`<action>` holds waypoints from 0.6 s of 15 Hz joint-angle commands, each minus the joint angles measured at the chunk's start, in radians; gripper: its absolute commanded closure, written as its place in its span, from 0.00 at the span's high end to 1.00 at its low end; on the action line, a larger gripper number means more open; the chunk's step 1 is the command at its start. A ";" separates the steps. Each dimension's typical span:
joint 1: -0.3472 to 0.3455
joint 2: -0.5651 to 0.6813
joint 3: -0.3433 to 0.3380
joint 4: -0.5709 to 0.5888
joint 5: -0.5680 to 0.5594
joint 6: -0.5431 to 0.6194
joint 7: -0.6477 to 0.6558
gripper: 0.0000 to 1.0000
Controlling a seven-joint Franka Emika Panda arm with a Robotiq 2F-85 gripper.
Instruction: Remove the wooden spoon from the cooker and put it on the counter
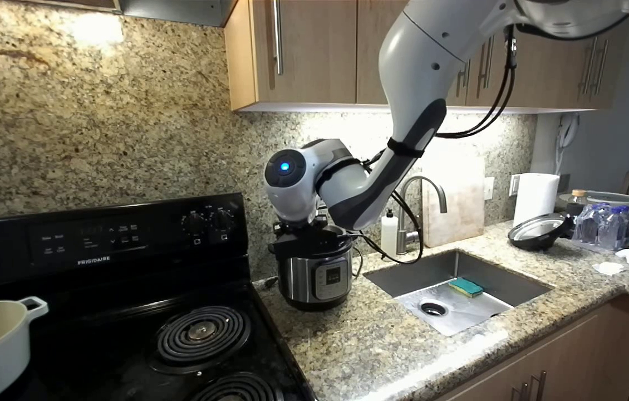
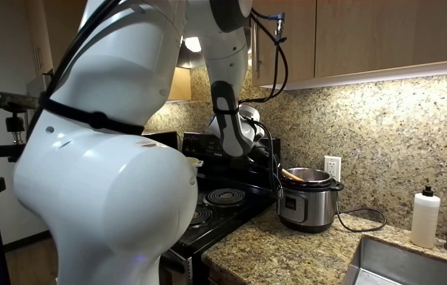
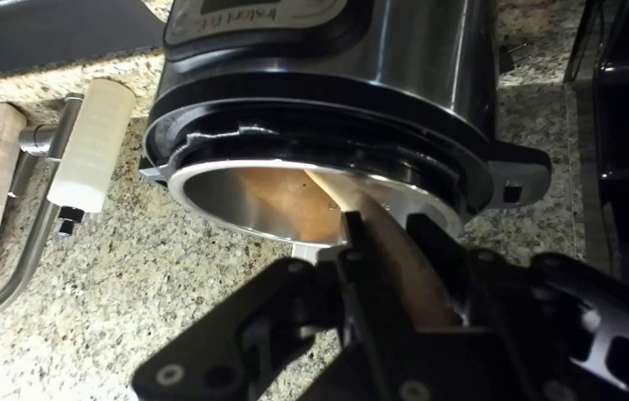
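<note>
Spoon (image 3: 341,192) slants from the gripper (image 3: 384,216) down into the cooker (image 2: 322,209), its bowl out of sight below the rim. Hours read on the picture, 12 at top. Wrist view: tan patch on the inner wall, wood or reflection, cannot tell. In an exterior view the dark gripper merges with the black rim and the arm (image 1: 292,197) blocks the spoon. Cables (image 2: 271,158) hang over the gripper in an exterior view too, leaving little of it visible.

Spoon to tool, wrist view: handle lies between the two fingers (image 3: 353,231), drawn in to about its thickness, and looks clasped. It runs back at 5 o'clock toward the palm, and out past the tips at 11 o'clock. Contact with rim: cannot tell.

Edges, in an exterior view: cooker stands on the counter (image 1: 359,345); stove (image 1: 97,356) just beside it at 8 o'clock, backsplash (image 1: 142,139) near behind. Counter spreads from the base toward 5 o'clock, to the front edge: the widest room. Sink (image 1: 414,273) near, 3 to 4 o'clock; bottle (image 1: 389,236) at 2. Cord (image 2: 366,230) loops at 4 o'clock in an exterior view. Farther, white pot (image 1: 11,345), 8 to 9 o'clock, cut off by the left border; cupboards (image 1: 306,55) overhead at 12.
</note>
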 commanded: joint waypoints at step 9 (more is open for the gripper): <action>0.031 -0.099 0.010 -0.051 0.238 -0.061 -0.228 0.10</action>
